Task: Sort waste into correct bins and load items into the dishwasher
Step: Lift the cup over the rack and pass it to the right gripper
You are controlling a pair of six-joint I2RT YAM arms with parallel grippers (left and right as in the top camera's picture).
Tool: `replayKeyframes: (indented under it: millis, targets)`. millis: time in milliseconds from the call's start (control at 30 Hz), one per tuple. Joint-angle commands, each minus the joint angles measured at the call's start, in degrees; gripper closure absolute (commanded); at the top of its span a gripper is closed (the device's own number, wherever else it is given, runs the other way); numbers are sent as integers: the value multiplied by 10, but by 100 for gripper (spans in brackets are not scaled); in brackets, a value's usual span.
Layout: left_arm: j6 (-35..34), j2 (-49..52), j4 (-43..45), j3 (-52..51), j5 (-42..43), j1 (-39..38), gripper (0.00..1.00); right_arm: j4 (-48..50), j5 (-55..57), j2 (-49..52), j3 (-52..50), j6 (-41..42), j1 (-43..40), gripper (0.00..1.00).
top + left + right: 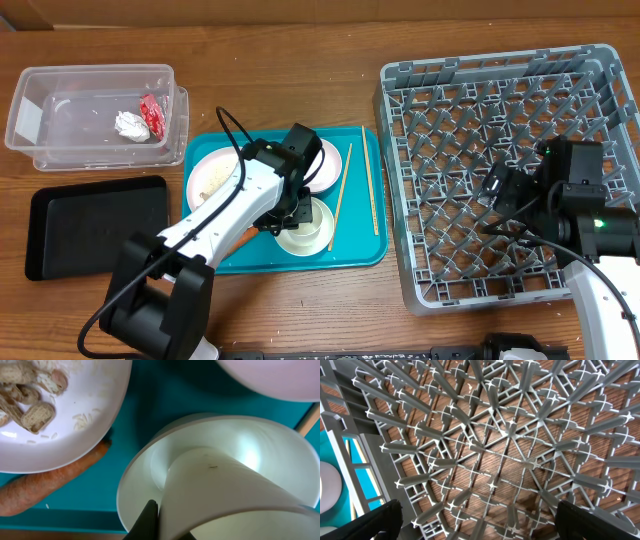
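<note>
My left gripper [290, 215] [162, 527] is low over the teal tray, shut on the wall of a small white cup [225, 490]. The cup sits in a white bowl [305, 234] [145, 470]. A white plate [210, 175] [95, 420] holds beige food scraps [35, 405] with rice. An orange carrot [45, 485] [245, 237] lies beside it. A pink bowl [325, 165] [270, 375] and two chopsticks [340, 195] [370, 180] are on the tray. A white tissue [130, 124] and a red wrapper [153, 113] lie in the clear tub [30, 110]. My right gripper [495, 190] [480, 517] is open and empty over the grey dish rack [500, 100] [510, 435].
The flat black tray [95, 225] lies at the left, below the tub. The teal serving tray [360, 250] [165, 400] sits between it and the rack. Its edge and a white bowl [327, 487] show at the left of the right wrist view.
</note>
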Motion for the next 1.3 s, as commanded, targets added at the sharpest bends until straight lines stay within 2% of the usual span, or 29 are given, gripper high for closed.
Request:
replayKeyframes:
  millis: [0, 133, 233, 333, 400, 467, 567, 667, 800, 900, 1133, 1267]
  targets:
    - [35, -2, -27, 24, 14, 22, 96, 0, 2, -3, 14, -1, 2, 0]
    - [94, -10, -75, 84, 57, 60, 96, 4, 2, -3, 14, -3, 2, 0]
    - [168, -14, -87, 139, 163, 100, 96, 17, 2, -3, 14, -3, 2, 0]
    - [233, -14, -72, 178, 322, 137, 96, 41, -8, -2, 14, -11, 2, 0]
    - [256, -14, -42, 182, 440, 153, 96, 63, -72, 3, 14, -50, 2, 0]
    - [260, -11, -1, 182, 555, 160, 96, 85, -212, 14, 14, -106, 2, 0]
    - [260, -9, 39, 182, 645, 158, 96, 119, -409, 35, 14, -149, 2, 0]
    - [260, -9, 52, 182, 673, 150, 96, 190, -619, 67, 14, -153, 3, 0]
    - [258, -9, 54, 182, 695, 146, 96, 257, -751, 95, 14, -153, 3, 0]
    - [252, -9, 73, 182, 733, 141, 96, 283, -788, 109, 14, -152, 3, 0]
    - [139, -9, 181, 182, 733, 100, 96, 310, -808, 117, 14, -152, 30, 0]
    - [98, -9, 229, 182, 732, 73, 96, 329, -801, 117, 14, -152, 48, 0]
